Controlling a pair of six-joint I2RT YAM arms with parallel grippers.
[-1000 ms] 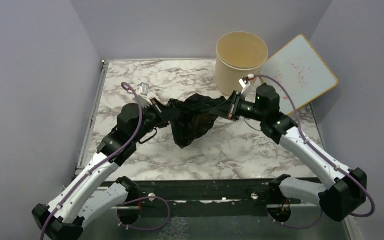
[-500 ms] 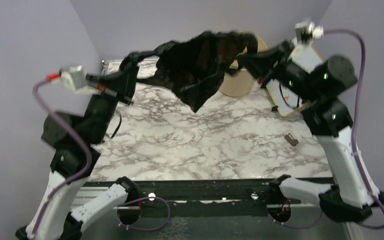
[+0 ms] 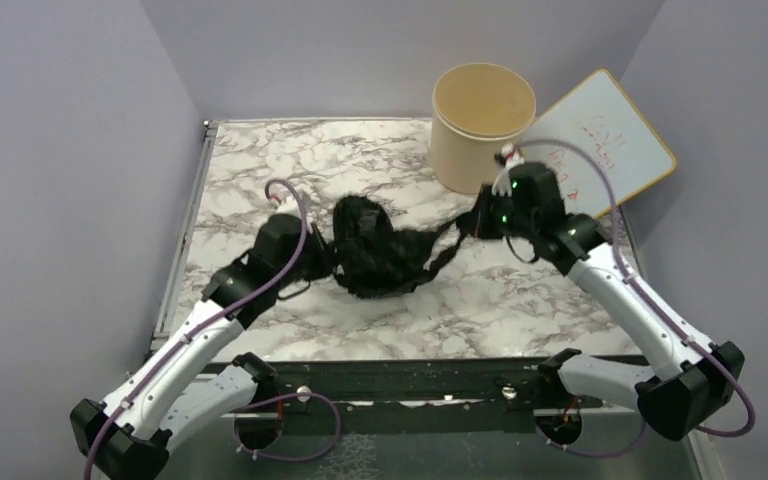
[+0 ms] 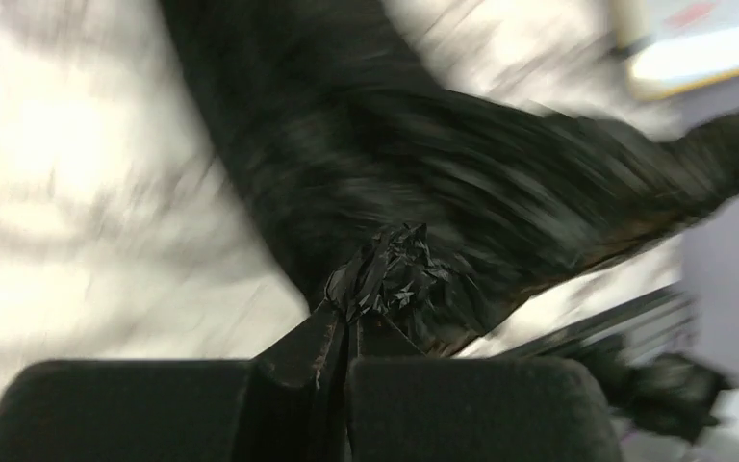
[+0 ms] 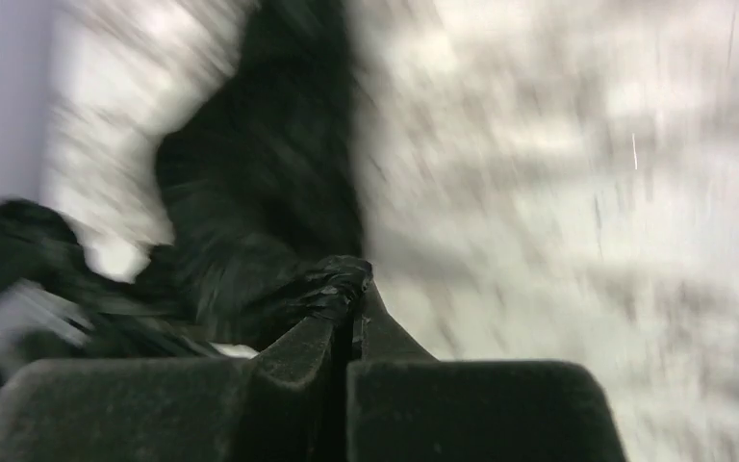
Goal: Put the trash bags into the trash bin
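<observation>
On the left of the marble table (image 3: 260,170), the left gripper (image 3: 326,258) is shut tight on a bunched tuft of the bag (image 3: 380,258). Its wrist view, though blurred, shows crumpled black film pinched between closed fingers. The bag lies low in the middle of the table as a wrinkled heap, slung between both arms, with a thin strap running off toward the right. There the right gripper (image 3: 477,222) is closed just as firmly on that end of the film, a small wad showing at its tips in its own blurred view. The bin (image 3: 465,160) stands upright behind this gripper, near the back edge, mouth open and nothing in it. The bag is wholly outside it. A board (image 3: 615,135) leans just beside the bin on the right.

Several things could go wrong from here. Each pinch holds only a little thin plastic, so pulling the arms apart or lifting unevenly could tear the strap or let an end slip free. The bag spreads about as wide as the bin's mouth, so a careless drop could leave it draped over the rim or hanging outside. The right arm works close to the bin and board, and a wide swing could tip one of them.
</observation>
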